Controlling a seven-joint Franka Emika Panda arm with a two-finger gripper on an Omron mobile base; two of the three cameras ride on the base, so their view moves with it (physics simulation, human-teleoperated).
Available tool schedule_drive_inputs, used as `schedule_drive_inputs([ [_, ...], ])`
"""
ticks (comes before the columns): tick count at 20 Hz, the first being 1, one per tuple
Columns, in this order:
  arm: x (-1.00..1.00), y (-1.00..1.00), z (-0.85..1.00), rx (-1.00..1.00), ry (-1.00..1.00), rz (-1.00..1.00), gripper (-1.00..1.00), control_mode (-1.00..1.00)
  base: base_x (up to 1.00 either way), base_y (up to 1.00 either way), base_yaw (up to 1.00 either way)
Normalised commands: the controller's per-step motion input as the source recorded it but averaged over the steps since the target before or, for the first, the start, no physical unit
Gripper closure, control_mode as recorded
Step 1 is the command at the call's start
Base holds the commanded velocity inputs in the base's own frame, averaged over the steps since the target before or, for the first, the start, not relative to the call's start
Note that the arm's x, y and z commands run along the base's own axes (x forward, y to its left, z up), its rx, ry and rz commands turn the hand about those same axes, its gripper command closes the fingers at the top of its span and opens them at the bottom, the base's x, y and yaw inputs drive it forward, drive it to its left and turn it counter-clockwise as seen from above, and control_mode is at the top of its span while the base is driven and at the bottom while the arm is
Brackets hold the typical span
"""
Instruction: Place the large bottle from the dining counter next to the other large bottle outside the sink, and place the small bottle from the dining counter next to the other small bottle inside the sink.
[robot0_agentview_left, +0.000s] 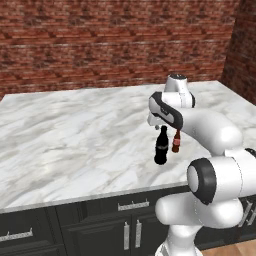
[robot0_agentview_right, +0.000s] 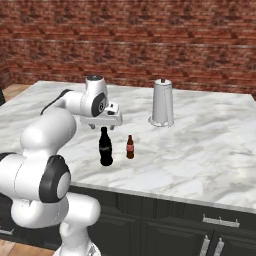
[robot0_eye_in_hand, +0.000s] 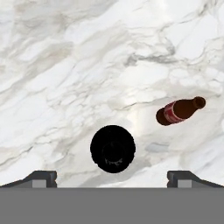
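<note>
A large black bottle (robot0_agentview_left: 160, 146) (robot0_agentview_right: 105, 147) stands upright on the marble dining counter (robot0_agentview_left: 75, 135), near its front edge. A small brown bottle with a red label (robot0_agentview_left: 176, 141) (robot0_agentview_right: 130, 147) stands upright just beside it. My gripper (robot0_agentview_right: 103, 125) (robot0_agentview_left: 157, 124) hangs directly above the large bottle, pointing down, a short gap over its cap. In the hand view I look straight down on the black bottle's top (robot0_eye_in_hand: 113, 148), centred between my spread fingertips (robot0_eye_in_hand: 42, 178), with the small bottle (robot0_eye_in_hand: 178, 110) up and to the right. The gripper is open and holds nothing.
A tall white paper towel roll stands on the counter further back. A brick wall (robot0_agentview_right: 150, 40) runs behind the counter. Dark cabinets with silver handles (robot0_agentview_left: 132, 205) sit below the front edge. Bare marble stretches wide around the bottles.
</note>
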Motion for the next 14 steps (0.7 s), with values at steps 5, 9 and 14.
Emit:
schedule_drive_inputs([
  [5,0.11,0.0,-0.07,0.0,0.01,0.0,-1.0,-1.0,0.0,0.0,0.0],
  [9,0.0,0.0,-0.14,0.0,0.0,0.0,-1.0,-1.0,0.0,0.0,0.0],
  [14,0.0,0.0,-0.18,0.0,0.0,0.0,-1.0,-1.0,0.0,0.0,0.0],
])
